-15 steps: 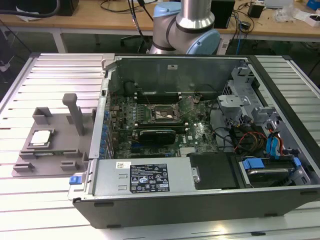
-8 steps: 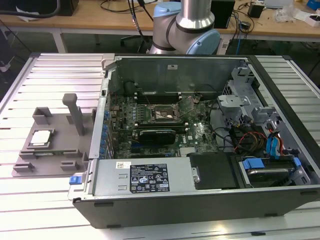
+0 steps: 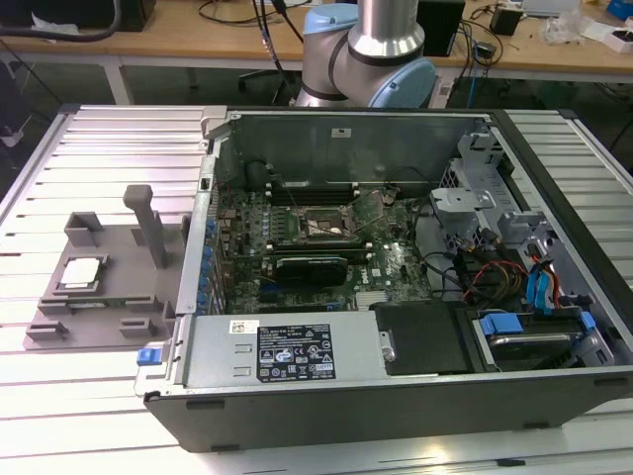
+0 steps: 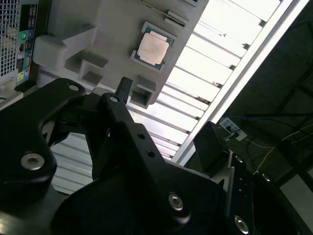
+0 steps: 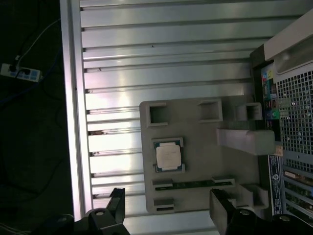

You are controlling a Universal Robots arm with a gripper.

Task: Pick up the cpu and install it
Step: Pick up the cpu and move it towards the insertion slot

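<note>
Above the grey tray (image 5: pixel 205 161), jaws spread wide, well clear of the cpu (image 5: pixel 169 157).

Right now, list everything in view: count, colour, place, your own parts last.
table: one, silver, slatted, across the exterior view
case: one, black and grey, side open, on the table
socket: one, black frame, on the motherboard inside the case
tray: one, grey, on the table, at the exterior view's left of the case
cpu: one, silvery-grey, in a recess of the tray
arm: one, silver and pale blue, beyond the case's far wall
gripper: one, black, open, above the tray, holding nothing
</note>
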